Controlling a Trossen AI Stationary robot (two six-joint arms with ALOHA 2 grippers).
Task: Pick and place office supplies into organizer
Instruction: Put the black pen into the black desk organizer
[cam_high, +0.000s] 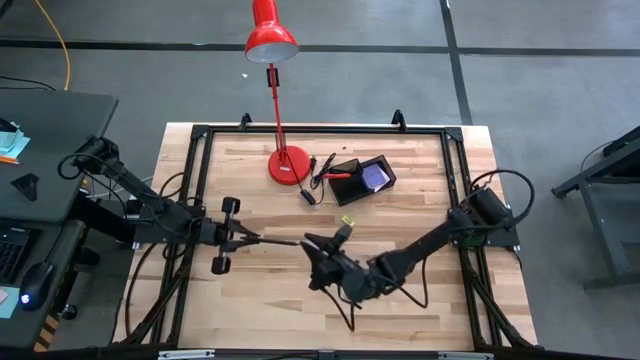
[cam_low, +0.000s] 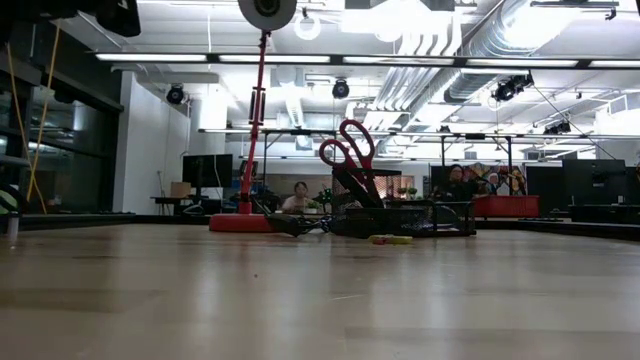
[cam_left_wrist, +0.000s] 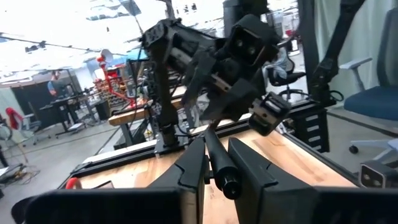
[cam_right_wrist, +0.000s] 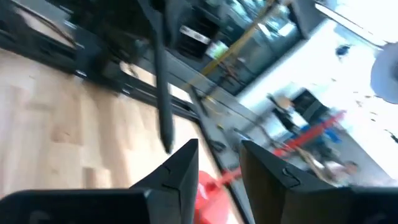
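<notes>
**Left end effector grips a pen mid-desk, right one faces it**

Left end effector (cam_high: 262, 238) sits approx. mid-desk, fingers clamped on a thin dark pen (cam_high: 282, 241) that sticks out toward the right arm. In the left wrist view the pen (cam_left_wrist: 219, 163) lies pinched between the two dark fingers (cam_left_wrist: 189, 168), its tip aimed at the other arm's wrist assembly close ahead.

Right end effector (cam_high: 318, 243) faces it from the opposite side, fingers apart w/ nothing between them; in the right wrist view its fingers (cam_right_wrist: 176, 169) show a clear gap, and the pen (cam_right_wrist: 161, 93) hangs in the air just beyond them. Whether pen tip & right end effector touch: can't tell.

A tiny yellow piece (cam_high: 347, 222) lies on the desk (cam_high: 260, 300) just behind the right end effector, toward the organizer.

Organizer (cam_high: 366, 177) stands at the desk's far side, right of centre. Inside: a purple-blue pad (cam_high: 374, 177) in the right-hand compartment. Red-handled scissors (cam_low: 348, 160) stand upright in it, handles up, per the low view. A thin dark cable lies on the desk between organizer & lamp base, w/ a small dark item near it, too small to identify.

Red desk lamp (cam_high: 272, 40) rises from its round base (cam_high: 288, 165) left of the organizer. People show in the room background, low view.
</notes>
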